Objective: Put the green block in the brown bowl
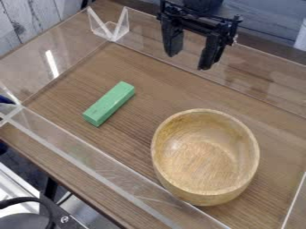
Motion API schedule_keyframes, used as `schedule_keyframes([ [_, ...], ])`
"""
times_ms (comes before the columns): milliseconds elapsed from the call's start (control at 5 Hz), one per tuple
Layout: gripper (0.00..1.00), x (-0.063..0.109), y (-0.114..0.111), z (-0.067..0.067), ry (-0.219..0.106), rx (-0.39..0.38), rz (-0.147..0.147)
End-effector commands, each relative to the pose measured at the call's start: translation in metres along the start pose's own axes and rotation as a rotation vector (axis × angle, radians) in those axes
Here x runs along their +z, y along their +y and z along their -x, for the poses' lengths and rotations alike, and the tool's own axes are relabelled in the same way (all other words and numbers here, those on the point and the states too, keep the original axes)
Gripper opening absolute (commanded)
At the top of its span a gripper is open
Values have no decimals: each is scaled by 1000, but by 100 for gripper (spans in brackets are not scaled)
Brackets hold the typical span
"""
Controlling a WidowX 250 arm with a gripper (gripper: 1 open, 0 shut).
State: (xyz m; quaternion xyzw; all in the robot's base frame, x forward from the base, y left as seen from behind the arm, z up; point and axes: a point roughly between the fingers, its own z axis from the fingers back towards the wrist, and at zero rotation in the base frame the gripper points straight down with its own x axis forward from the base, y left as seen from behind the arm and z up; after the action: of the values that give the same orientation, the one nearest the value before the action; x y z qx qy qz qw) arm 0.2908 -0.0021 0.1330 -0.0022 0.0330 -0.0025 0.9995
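A black two-fingered robot gripper (191,50) hangs over the far part of a wooden tabletop (156,98) with brown grain, pointing downward, its two dark fingers spread wide apart with nothing between them and nothing in its hold. The small, flat, bright green rectangular block (109,103) lies on the table surface to the left of centre, set at a slant so that one end points toward the far right and the other toward the near left. It sits well apart from the gripper, nearer to the camera and off to the picture's left, with bare wood between the two. The large round light-brown wooden bowl (206,156), thick-rimmed with a shallow inside and visible grain, stands upright on the near right part of the table, its inside holding nothing. The bowl is to the right of the green block and a little nearer, the two apart and not touching, and the gripper is above the table beyond the bowl's far edge. Clear plastic walls (72,179) run round the table edge, with a small clear bracket (110,25) at the far left corner.
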Motion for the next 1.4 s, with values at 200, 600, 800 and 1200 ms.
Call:
schedule_keyframes([
  [200,100,-16,28,26,29,-24,-12],
  [600,100,-25,78,45,8,-17,-18],
  [800,100,-31,89,50,11,-13,-26],
  [1200,100,-43,104,55,21,-7,-37],
])
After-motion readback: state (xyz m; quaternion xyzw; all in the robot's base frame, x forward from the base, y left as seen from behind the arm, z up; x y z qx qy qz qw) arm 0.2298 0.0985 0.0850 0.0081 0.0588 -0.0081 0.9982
